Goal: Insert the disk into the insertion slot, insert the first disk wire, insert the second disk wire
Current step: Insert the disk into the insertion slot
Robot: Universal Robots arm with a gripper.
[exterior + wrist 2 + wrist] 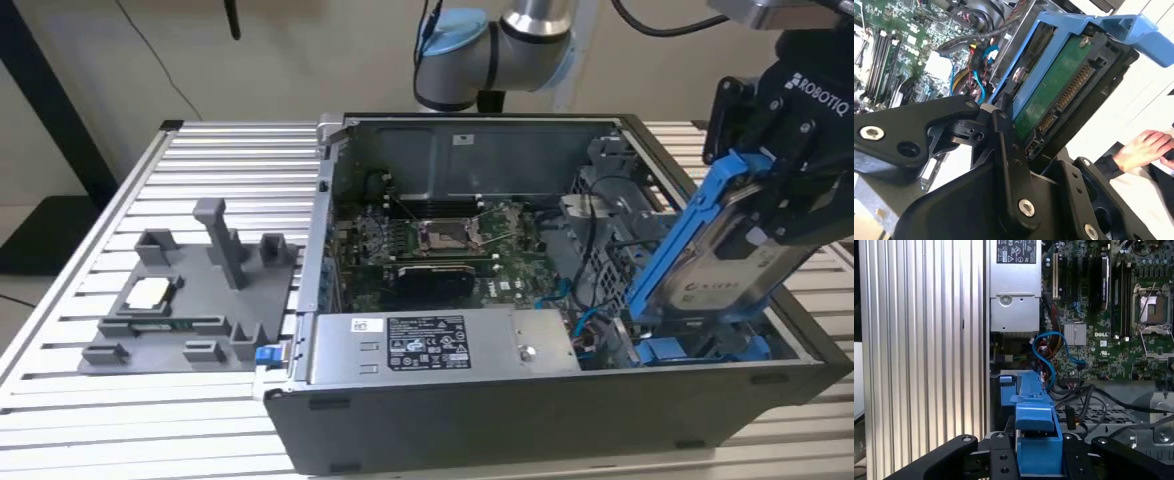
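Ribbed aluminium tabletop (200,170) carries an open black computer tower case (534,420) lying on its side. Nearest to us, we see the grey white-labelled power supply box (427,345) along the case's front wall. Just beyond it, at the exterior view's right, our black two-finger gripper (771,215) is clenched on the flat silver-grey hard disk in its bright blue carrier (731,280), which tilts steeply with its lower end inside the case. Farther back lies the green motherboard (441,245).
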